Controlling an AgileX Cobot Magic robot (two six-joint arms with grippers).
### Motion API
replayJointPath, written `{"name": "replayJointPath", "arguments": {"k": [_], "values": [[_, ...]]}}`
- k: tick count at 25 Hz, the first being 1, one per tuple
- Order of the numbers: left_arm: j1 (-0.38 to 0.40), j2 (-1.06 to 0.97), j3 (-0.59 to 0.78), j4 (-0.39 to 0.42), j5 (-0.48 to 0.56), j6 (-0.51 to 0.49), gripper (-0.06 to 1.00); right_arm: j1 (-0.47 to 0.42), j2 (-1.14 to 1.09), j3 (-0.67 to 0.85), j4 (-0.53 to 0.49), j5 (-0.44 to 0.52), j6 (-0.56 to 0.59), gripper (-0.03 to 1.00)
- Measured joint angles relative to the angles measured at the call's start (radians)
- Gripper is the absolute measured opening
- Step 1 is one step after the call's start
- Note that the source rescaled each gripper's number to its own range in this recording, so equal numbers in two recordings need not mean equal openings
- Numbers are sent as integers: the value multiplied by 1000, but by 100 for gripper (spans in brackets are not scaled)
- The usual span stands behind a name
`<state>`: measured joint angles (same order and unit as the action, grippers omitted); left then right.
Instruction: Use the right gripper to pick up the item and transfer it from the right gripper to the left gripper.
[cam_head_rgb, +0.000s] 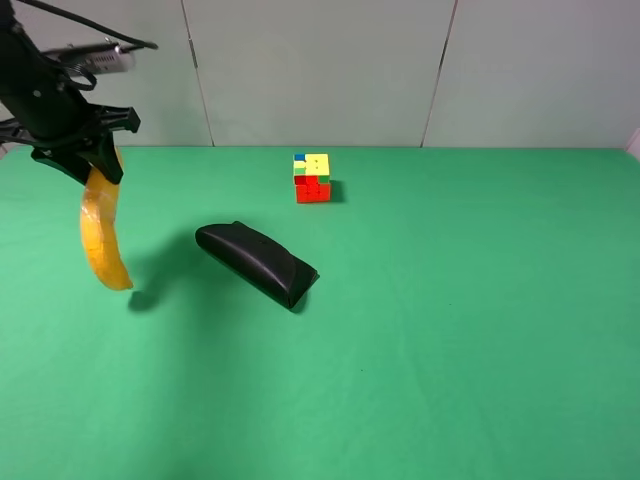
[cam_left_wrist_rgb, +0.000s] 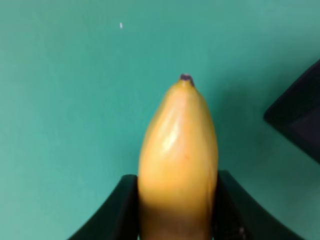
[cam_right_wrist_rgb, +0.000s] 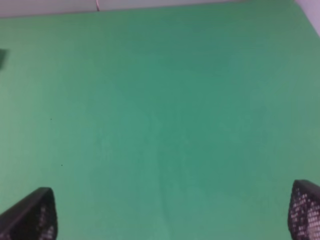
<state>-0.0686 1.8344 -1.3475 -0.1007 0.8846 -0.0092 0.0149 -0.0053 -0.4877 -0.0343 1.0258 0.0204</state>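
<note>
Green table cover (cam_head_rgb: 480, 330): a flat felt-like sheet that fills all three views; the black oblong pouch (cam_head_rgb: 257, 263) and the small multicoloured puzzle cube (cam_head_rgb: 312, 177) lie on it, well apart from the held fruit.
Step in hand: judged from how things lie, the left arm is carrying the fruit, and what is left is for the left gripper to let go.
How to do it well: hold the squeeze even and firm but not crushing, since the long fruit hangs far below the grip and could swing or slip; any move should be slow and clear of the pouch.
Left gripper (cam_head_rgb: 78, 152): black, at the far left of the high view, clamped on the upper end of the fruit; the left wrist view shows a dark finger pressed against each flank.
Right gripper (cam_right_wrist_rgb: 170, 220): spread wide and empty, only bare cloth between its two mesh-faced fingertips; not seen in the high view.
Curved yellow banana (cam_head_rgb: 101, 232): hangs nearly upright in the air above the cloth, lower tip free, its shadow beside it; smooth glossy peel, small dark tip (cam_left_wrist_rgb: 186, 77).
</note>
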Motion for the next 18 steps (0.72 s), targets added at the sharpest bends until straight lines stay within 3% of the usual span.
{"name": "replayJointPath", "arguments": {"k": [5,18], "values": [[0,104,-85,1,65,9,0,0,0,0,0,0,0,100],[0,164,-126,1,67,9,0,0,0,0,0,0,0,100]]}}
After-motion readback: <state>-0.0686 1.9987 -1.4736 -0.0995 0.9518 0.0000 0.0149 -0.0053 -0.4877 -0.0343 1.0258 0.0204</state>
